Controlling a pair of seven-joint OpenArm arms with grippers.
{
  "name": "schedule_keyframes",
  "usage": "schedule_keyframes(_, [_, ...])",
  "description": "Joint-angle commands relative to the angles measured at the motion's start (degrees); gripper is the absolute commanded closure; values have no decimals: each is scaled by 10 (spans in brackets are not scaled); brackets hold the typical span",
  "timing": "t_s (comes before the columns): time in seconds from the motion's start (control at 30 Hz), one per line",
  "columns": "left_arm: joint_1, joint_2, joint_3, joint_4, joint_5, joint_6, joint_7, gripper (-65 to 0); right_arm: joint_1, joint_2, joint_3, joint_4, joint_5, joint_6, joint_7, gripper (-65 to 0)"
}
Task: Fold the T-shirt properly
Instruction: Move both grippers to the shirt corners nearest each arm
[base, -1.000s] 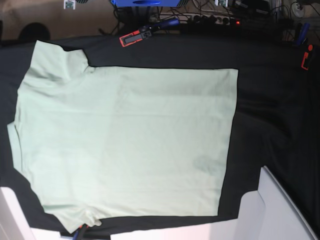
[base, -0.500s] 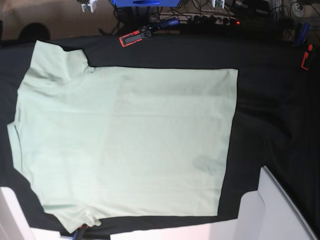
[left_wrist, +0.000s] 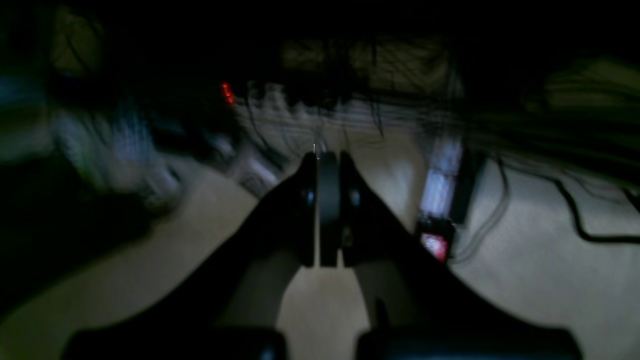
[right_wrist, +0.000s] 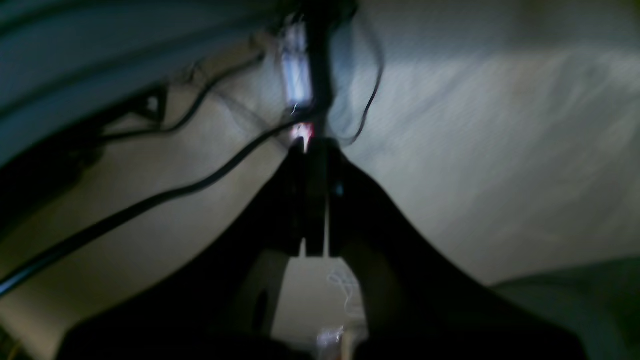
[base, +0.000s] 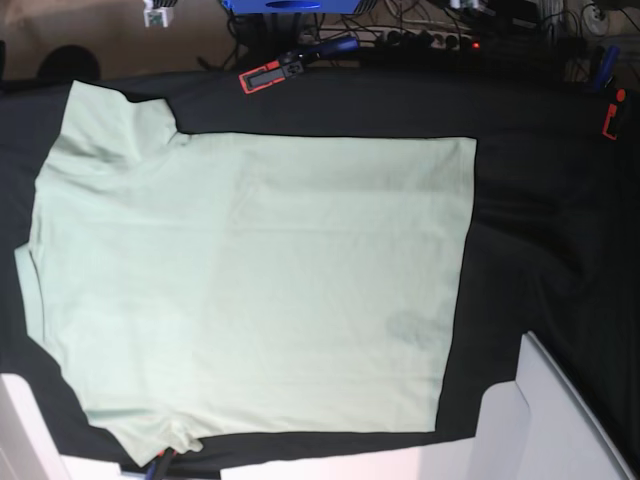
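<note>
The pale mint-green T-shirt (base: 250, 285) lies spread flat on the black table cloth (base: 540, 230), with its sleeves to the left and its hem to the right. A faint darker spot marks the fabric near the lower right. Neither arm reaches over the shirt in the base view. In the left wrist view my left gripper (left_wrist: 327, 162) is shut with nothing between its black fingers, over a pale floor. My right gripper (right_wrist: 314, 150) is also shut and empty in the right wrist view, above floor and cables. Both wrist views are dark and blurred.
Red-and-black clamps sit at the table's far edge (base: 265, 75) and far right corner (base: 612, 118). A power strip with a red light (base: 475, 44) and tangled cables lie beyond. White panels stand at the near right (base: 545, 420) and near left (base: 20, 430).
The T-shirt lies just as before. A small white object at the top left edge of the base view has shifted sideways.
</note>
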Motion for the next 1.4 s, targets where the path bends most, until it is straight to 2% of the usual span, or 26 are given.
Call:
schedule_keyframes(0.0, [18,-9,-4,24,-7,5,-12,0,-32,-1,1,42,1,4,3,0])
schedule_keyframes(0.07, [46,-24,-5,73,-11,5,-10,0,-75,-2,1,132,1,4,-24,0])
schedule_keyframes(0.2, [101,-45,-5,190,-11,5,-10,0,-135,-2,2,306,2,4,-110,0])
schedule_keyframes(0.33, [159,-53,-6,319,-12,5,-6,0,-171,-3,2,444,2,4,-174,0])
schedule_keyframes(0.43, [191,-58,-10,412,-12,5,36,0,-177,-3,17,509,2,8,-221,0])
schedule_keyframes(0.63, [241,-56,-72,584,-12,5,97,0,-169,-5,80,591,2,9,-235,0])
schedule_keyframes(0.73, [240,-56,-95,634,-12,5,112,0,-142,-26,109,609,2,12,-235,0])
schedule_keyframes(0.8, [229,-58,-102,653,-12,5,129,0,-115,-40,128,609,2,42,-235,0])
schedule_keyframes(0.93, [199,-60,-103,663,-8,5,146,0,-61,-59,164,609,15,166,-242,0])
schedule_keyframes(1.0, [188,-60,-103,665,-8,5,147,0,-41,-57,189,609,78,208,-272,0])
schedule_keyframes(1.1, [182,-60,-103,664,-8,5,147,0,-5,-50,251,604,181,236,-344,-1])
schedule_keyframes(1.2, [181,-58,-104,664,-8,5,147,-15,32,-36,302,581,232,274,-402,-74])
schedule_keyframes(1.3, [177,-60,-104,664,-8,5,147,-64,62,-29,345,553,244,274,-439,-206])
schedule_keyframes(1.37, [171,-60,-104,662,-8,5,147,-71,82,-29,376,536,244,274,-455,-297])
